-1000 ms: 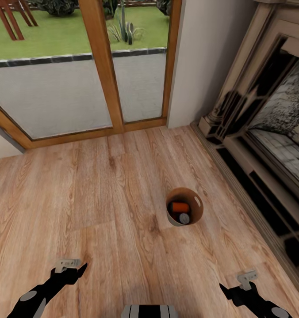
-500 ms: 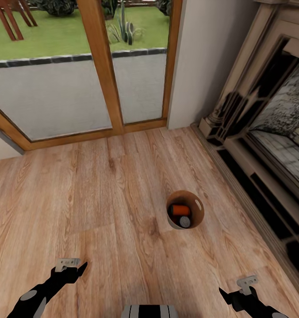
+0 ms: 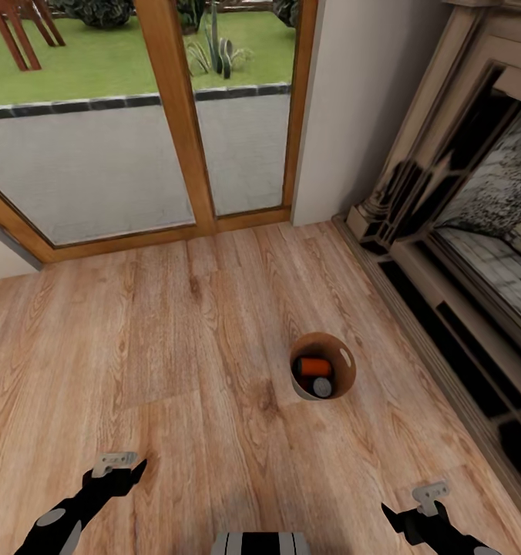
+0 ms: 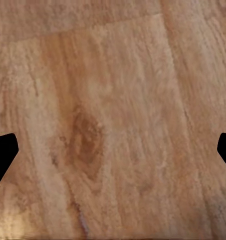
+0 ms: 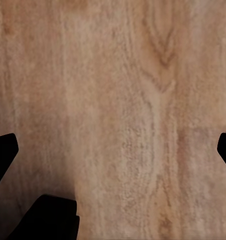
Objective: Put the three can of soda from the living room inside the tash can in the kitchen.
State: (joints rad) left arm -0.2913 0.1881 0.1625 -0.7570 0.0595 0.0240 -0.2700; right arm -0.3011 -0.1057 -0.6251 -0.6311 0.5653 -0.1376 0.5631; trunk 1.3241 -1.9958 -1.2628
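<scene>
**Left arm drawn back a little; bin and cans unmoved**

Since a second ago the left pincer (image 3: 120, 467) has slipped slightly lower and outward in the head view, and the right pincer (image 3: 415, 505) has stayed where it was. The trash can (image 3: 344, 377) sits where it did.

It stands upright on the wood floor (image 3: 176, 347), between the two arms and well ahead of them, near the fireplace surround (image 3: 445, 231) on the robot's right. Inside it an orange can (image 3: 317, 364) lies on its side, and just beside that a can's grey top (image 3: 322, 387) faces up; that can's body colour cannot be told. A third can cannot be made out.

Both pincers hang empty above bare planks. In each wrist view the dark fingertips (image 4: 2, 152) (image 5: 2, 152) sit at opposite edges of the picture, so the jaws are spread wide. Glass doors (image 3: 122, 154) with wooden frames fill the far wall.
</scene>
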